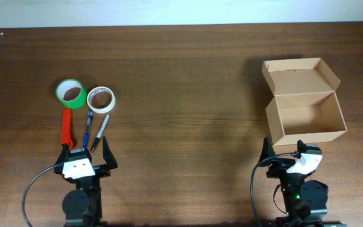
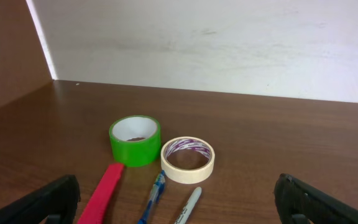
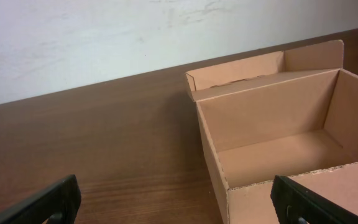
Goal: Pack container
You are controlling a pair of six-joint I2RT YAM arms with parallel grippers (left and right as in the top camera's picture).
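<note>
The container (image 1: 306, 117) is an empty tan cardboard box at the right, its flap lid (image 1: 300, 75) folded back toward the far side. My right gripper (image 1: 287, 152) sits just in front of its near wall, open, nothing between the fingers. The right wrist view has the container (image 3: 263, 115) to the right of that gripper (image 3: 174, 194). On the left, my open left gripper (image 1: 87, 154) stands just in front of a red-handled tool (image 1: 67, 128), a blue pen (image 1: 87, 126) and a marker (image 1: 100, 132). Beyond them lie a green tape roll (image 1: 72, 93) and a cream tape roll (image 1: 101, 99).
In the left wrist view the green tape roll (image 2: 135, 139) and cream tape roll (image 2: 188, 159) lie ahead, touching. The red-handled tool (image 2: 101, 194), blue pen (image 2: 153, 198) and marker (image 2: 187, 206) point back toward the left gripper (image 2: 176, 194). A white wall borders the table's far edge.
</note>
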